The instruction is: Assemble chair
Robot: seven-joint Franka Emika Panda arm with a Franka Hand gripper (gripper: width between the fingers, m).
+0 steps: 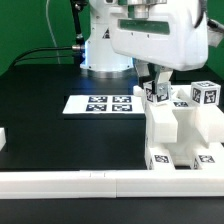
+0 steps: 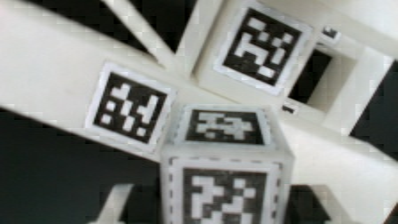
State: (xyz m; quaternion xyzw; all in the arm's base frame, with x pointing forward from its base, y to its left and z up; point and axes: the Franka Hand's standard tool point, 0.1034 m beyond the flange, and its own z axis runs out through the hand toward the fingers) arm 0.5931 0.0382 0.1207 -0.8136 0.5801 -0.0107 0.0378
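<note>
Above the chair (image 1: 178,125), end effector (image 1: 156,92) gripping a tagged part

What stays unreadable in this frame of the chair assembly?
- Chair: cut off by the exterior view's right edge.
- Chair parts: too close and blurred in the wrist view to identify.

Marker board (image 1: 103,103) lies flat on black table (image 1: 40,115), approx mid-scene, 4 tags showing on it. Long white rail (image 1: 70,183) runs along table's near edge; small white block (image 1: 2,139) sits at exterior view's left edge, just behind rail. Black cables (image 1: 45,52) trail over table at back, w/ green backdrop (image 1: 30,25) behind.
</note>
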